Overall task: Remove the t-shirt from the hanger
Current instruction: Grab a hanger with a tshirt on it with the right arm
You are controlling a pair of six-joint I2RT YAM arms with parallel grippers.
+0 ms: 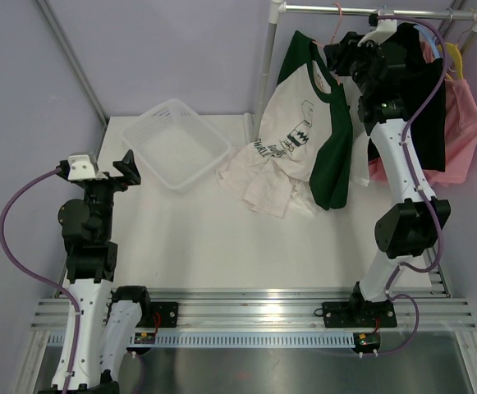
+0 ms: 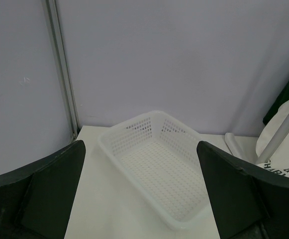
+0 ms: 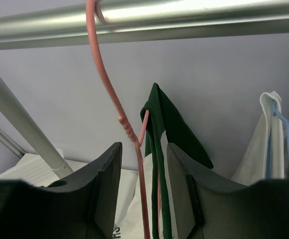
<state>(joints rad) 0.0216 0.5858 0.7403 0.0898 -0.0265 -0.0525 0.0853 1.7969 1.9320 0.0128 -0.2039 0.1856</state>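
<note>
The t-shirt (image 1: 304, 131), white with dark green sleeves and collar and a printed front, is hanging on a pink hanger (image 3: 109, 89) whose hook is sitting over the metal rail (image 1: 345, 11) at the back right of the table (image 1: 197, 238). Its lower hem is draping down near a crumpled pile of white cloth (image 1: 259, 185) that is lying on the table just beside the rail's upright post (image 1: 268, 66).

The right arm is reaching up to the rail, and the right gripper (image 3: 144, 147) is standing directly below the hook. In the wrist view its two dark fingers (image 3: 104, 189) are sitting either side of the hanger's thin pink neck and the green collar, with the jaws partway apart and a narrow gap between them. Whether they are actually pinching the wire or the fabric cannot be told.

Further right on the rail, a pink garment (image 1: 460, 123) is hanging next to a blue hanger (image 3: 283, 129).

The left arm is raised at the left side of the table, well apart from the t-shirt. The left gripper (image 1: 105, 170) is spread wide, holding nothing, and is pointing toward a white mesh basket (image 1: 153, 112) that is resting on the table just ahead of it
</note>
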